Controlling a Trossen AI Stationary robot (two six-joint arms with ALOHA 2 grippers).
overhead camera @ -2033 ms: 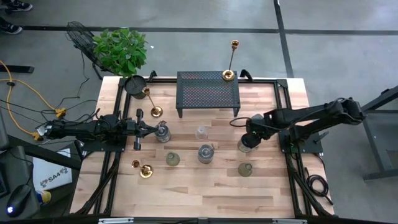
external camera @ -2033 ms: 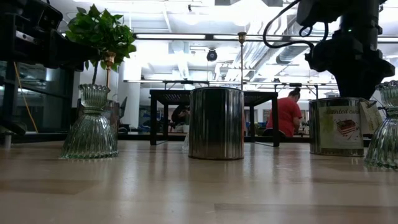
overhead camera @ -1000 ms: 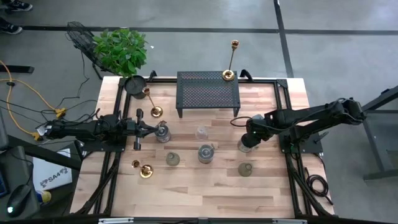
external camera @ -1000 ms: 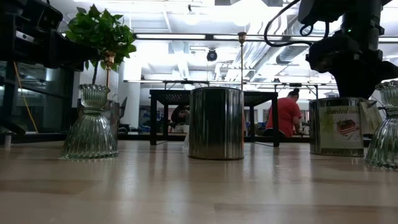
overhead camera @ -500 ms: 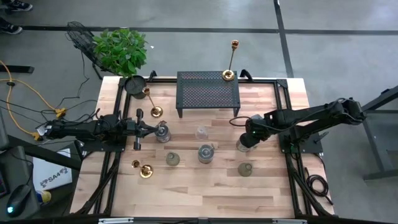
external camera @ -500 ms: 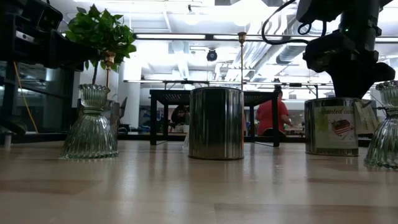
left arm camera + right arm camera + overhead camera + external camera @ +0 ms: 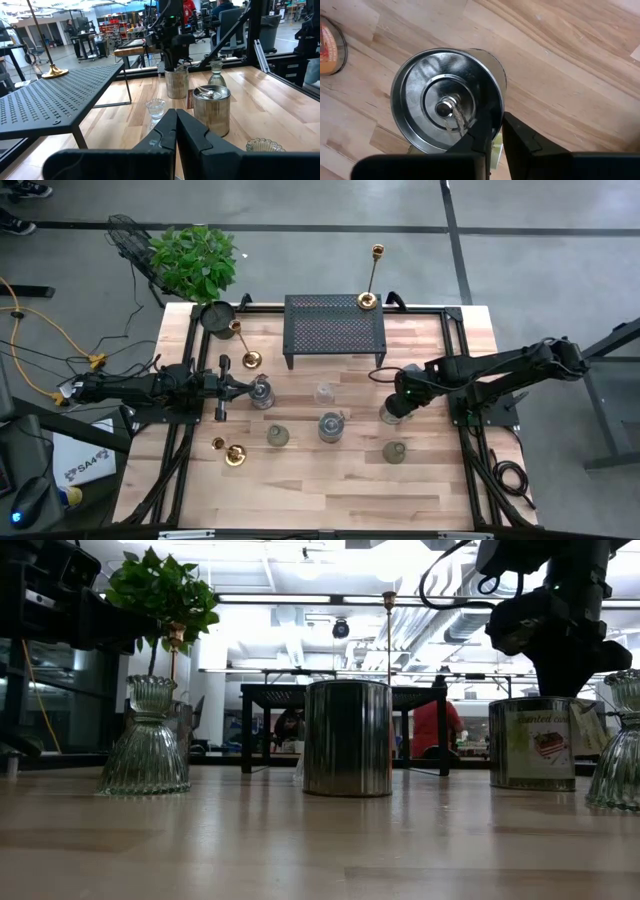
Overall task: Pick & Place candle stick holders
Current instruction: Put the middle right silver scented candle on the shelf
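Note:
A silvery tin cup (image 7: pixel 392 413) stands right of the table's middle, and my right gripper (image 7: pixel 500 120) is shut on its rim from above. My left gripper (image 7: pixel 176 131) is shut and level at the left, its tips right beside another silvery cup (image 7: pixel 262 392); whether they touch I cannot tell. More short holders stand between the arms: a clear glass (image 7: pixel 324 393), a tin (image 7: pixel 331 426) and two greenish glasses (image 7: pixel 277 436) (image 7: pixel 394 451). One gold candlestick (image 7: pixel 368 300) stands on the rack, one (image 7: pixel 250 360) stands on the table, and one (image 7: pixel 235 455) stands near the left. My right gripper pinches the tin cup's wall at the rim (image 7: pixel 496 106), one finger (image 7: pixel 479 136) inside the cup and the other finger (image 7: pixel 522 137) outside. The fingers come from above, pointing down. The cup stays upright, its bottom (image 7: pixel 530 785) on the table.
A black mesh rack (image 7: pixel 335 330) stands at the far middle. A round black pot (image 7: pixel 216 315) sits at the far left corner, with a leafy plant (image 7: pixel 195 260) just beyond the edge. Bare wood lies along the near edge (image 7: pixel 330 495). A person in red shows in the room behind.
My right gripper has shifted slightly toward the table's left. The tin cup under it has slid the same way along the table, staying upright.

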